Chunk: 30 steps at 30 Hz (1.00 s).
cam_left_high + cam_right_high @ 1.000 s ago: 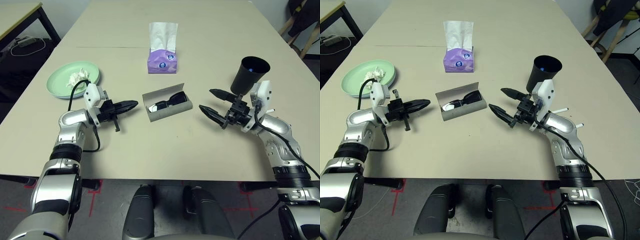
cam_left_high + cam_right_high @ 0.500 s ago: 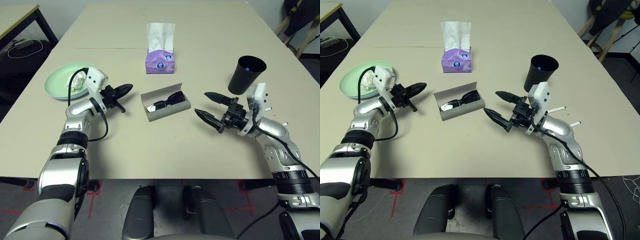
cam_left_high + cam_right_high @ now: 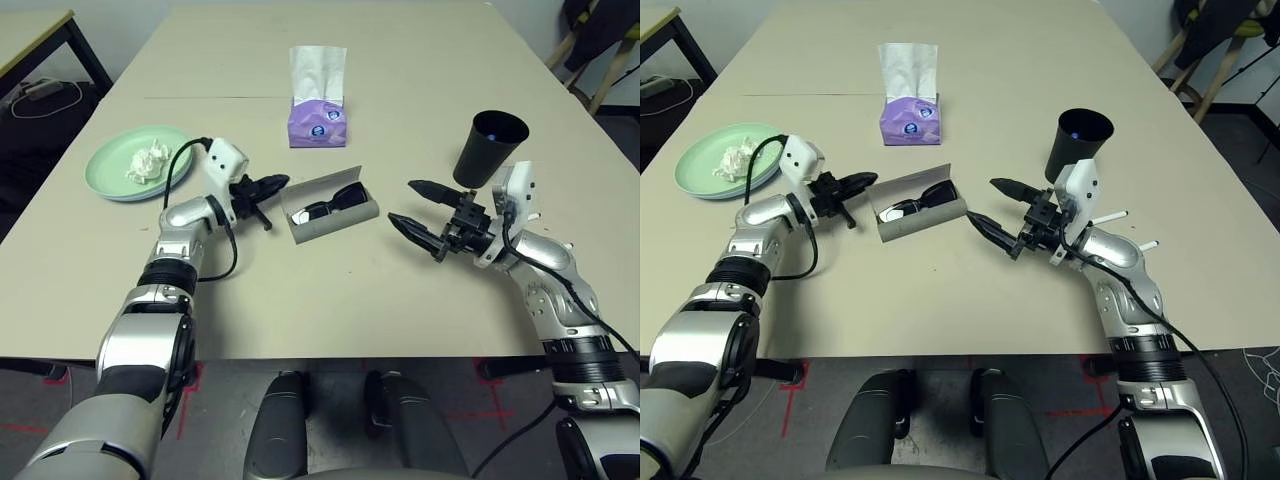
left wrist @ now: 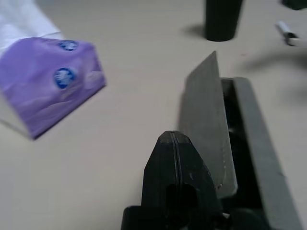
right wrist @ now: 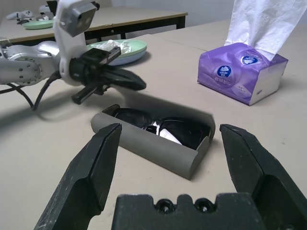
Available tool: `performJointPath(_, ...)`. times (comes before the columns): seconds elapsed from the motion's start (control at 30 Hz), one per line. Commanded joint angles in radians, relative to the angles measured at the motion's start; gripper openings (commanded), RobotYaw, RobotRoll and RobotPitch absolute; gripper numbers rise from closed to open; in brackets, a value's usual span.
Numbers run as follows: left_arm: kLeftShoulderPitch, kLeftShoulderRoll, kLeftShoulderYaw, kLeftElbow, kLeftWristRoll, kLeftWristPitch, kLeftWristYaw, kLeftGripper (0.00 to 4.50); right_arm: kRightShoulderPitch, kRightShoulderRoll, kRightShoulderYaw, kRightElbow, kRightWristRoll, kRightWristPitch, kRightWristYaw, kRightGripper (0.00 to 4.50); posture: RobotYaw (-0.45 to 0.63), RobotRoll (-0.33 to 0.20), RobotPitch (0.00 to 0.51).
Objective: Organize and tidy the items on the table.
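The glasses case (image 3: 333,211) lies mid-table holding the sunglasses (image 3: 331,205); left gripper (image 3: 281,182), pinched empty at its nine o'clock, could shove it; right gripper (image 3: 415,207) gapes empty at three o'clock.

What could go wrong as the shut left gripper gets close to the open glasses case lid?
The left gripper, shut, sits by the raised lid of the grey case; a push might slide the case rather than close it. The sunglasses lie inside and could get pinched. The open right gripper may not brace it.
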Motion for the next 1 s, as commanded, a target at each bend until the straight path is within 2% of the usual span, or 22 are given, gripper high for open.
performJointPath(0.03,0.039,0.001,-0.038,-0.045,0.004,-0.027,-0.118,0.03,-0.007,0.0,0.004,0.014,0.006,0.005,-0.003,4.5,0.08,0.0,0.141)
performJointPath(0.2,0.095,0.014,-0.082,-0.113,0.018,-0.06,-0.219,0.03,-0.015,0.001,0.002,0.019,0.004,0.0,-0.011,4.5,0.08,0.0,0.141)
performJointPath(0.43,0.119,0.031,-0.095,-0.147,0.023,-0.053,-0.223,0.03,-0.026,0.001,0.002,0.015,0.005,0.0,-0.013,4.5,0.08,0.0,0.141)
performJointPath(0.63,0.062,-0.003,-0.004,-0.192,-0.088,0.02,-0.164,0.03,-0.029,0.001,0.002,0.02,0.004,-0.002,-0.013,4.5,0.08,0.0,0.141)
performJointPath(0.77,0.09,0.0,-0.015,-0.292,-0.121,0.101,-0.206,0.03,-0.038,-0.011,0.011,0.039,-0.023,0.041,-0.047,4.5,0.09,0.0,0.143)
performJointPath(0.87,0.152,-0.011,-0.039,-0.437,-0.158,0.162,-0.235,0.62,-0.078,-0.049,0.043,0.056,-0.059,0.132,-0.059,4.5,0.09,0.0,0.144)
performJointPath(1.0,0.193,-0.022,-0.067,-0.617,-0.201,0.28,-0.228,2.1,-0.172,-0.13,0.078,0.085,-0.082,0.322,-0.06,4.5,0.1,0.0,0.146)
